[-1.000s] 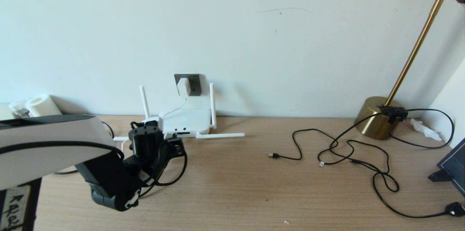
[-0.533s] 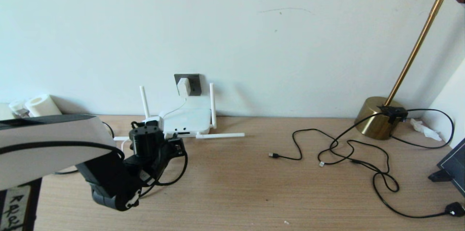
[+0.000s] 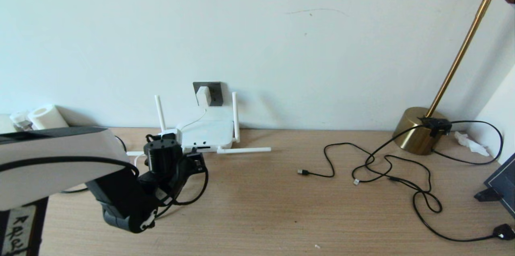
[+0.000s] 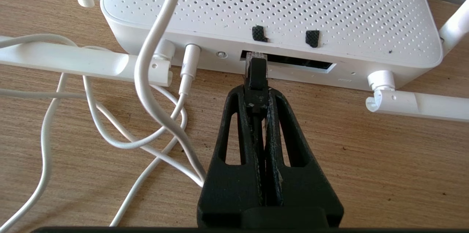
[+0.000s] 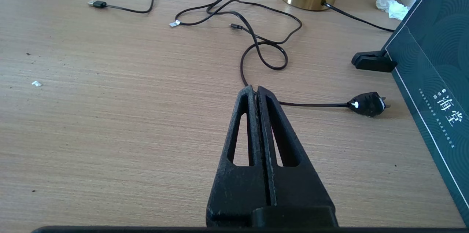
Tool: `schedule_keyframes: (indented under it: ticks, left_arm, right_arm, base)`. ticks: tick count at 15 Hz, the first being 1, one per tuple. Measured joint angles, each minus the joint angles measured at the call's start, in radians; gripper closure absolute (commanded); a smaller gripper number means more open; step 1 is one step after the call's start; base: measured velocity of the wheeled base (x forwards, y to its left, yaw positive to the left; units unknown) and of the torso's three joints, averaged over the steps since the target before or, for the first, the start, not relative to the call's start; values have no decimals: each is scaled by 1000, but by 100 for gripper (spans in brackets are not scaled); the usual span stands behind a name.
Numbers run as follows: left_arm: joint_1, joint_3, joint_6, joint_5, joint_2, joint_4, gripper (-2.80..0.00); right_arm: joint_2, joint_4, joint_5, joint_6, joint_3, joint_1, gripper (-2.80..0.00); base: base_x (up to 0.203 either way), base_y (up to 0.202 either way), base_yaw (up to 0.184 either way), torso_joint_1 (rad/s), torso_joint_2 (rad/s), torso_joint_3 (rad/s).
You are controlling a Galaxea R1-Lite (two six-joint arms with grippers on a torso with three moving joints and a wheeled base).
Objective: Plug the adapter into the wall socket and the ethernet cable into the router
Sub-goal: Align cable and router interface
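Pinching ethernet cable (image 4: pixel 256 79) plug, left gripper (image 4: pixel 257 95) at router (image 4: pixel 256 9) port edge

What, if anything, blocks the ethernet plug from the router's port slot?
Nothing visible does. The left gripper, shut on the ethernet cable, holds the plug tip right at the dark port slot of the router. The white cords lie off to one side.

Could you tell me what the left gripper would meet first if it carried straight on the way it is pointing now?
The left gripper, shut on the ethernet cable, points at the router. Its plug tip sits at the dark port slot, so it would likely enter there; the depth is unclear.
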Motion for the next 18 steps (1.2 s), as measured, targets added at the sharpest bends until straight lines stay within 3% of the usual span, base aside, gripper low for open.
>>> schedule_keyframes:
  ticks: [18]
  left_arm:
    - [2, -12, 0, 0, 16, 1, 0]
  right_arm:
    - [0, 0, -1, 0, 0, 0, 0]
  base:
    - [0, 0, 0, 0, 0, 0]
